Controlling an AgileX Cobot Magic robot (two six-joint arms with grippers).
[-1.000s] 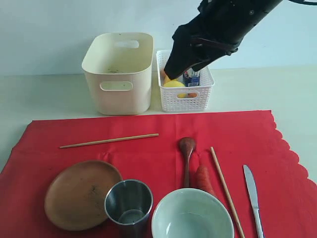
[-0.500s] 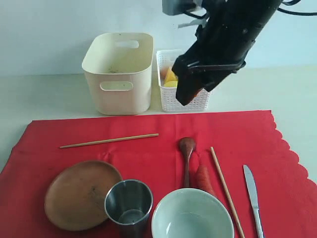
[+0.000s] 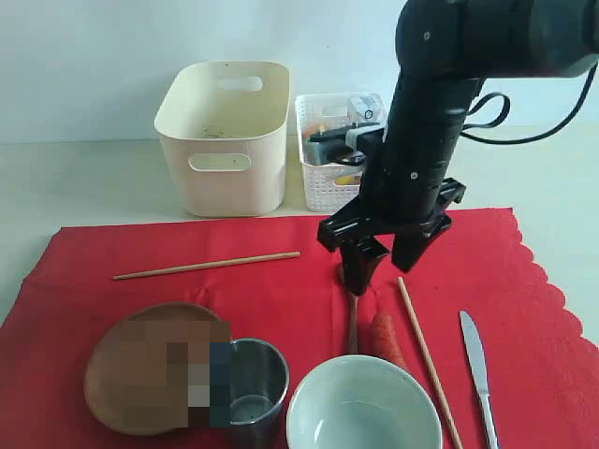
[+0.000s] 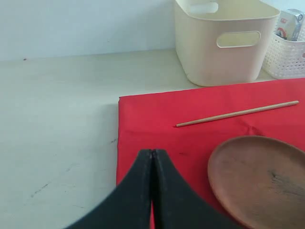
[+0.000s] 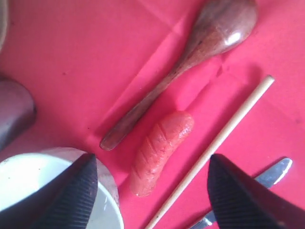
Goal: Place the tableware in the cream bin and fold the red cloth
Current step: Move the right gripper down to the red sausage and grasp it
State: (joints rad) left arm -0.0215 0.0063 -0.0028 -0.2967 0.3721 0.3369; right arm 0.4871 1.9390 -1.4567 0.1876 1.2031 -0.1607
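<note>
On the red cloth (image 3: pixel 234 290) lie a wooden plate (image 3: pixel 140 365), a steel cup (image 3: pixel 248 383), a pale bowl (image 3: pixel 363 412), a dark wooden spoon (image 5: pixel 190 62), two chopsticks (image 3: pixel 206 266) (image 3: pixel 428 360) and a silver knife (image 3: pixel 477 369). The cream bin (image 3: pixel 225 131) stands behind the cloth. My right gripper (image 3: pixel 382 257) hangs open over the sausage, holding nothing. In the right wrist view its jaws (image 5: pixel 152 164) straddle a red sausage (image 5: pixel 162 150) and a chopstick (image 5: pixel 219 143). My left gripper (image 4: pixel 152 152) is shut and empty above the cloth's left edge, near the plate (image 4: pixel 259 181).
A white lattice basket (image 3: pixel 328 178) with food items stands right of the cream bin, partly behind my right arm. The sausage (image 3: pixel 386 339) lies between spoon handle and right chopstick. Bare pale table (image 4: pixel 57 119) stretches left of the cloth.
My right arm has swung from the white basket down and forward over the cloth. Its open gripper now hangs above the sausage.
</note>
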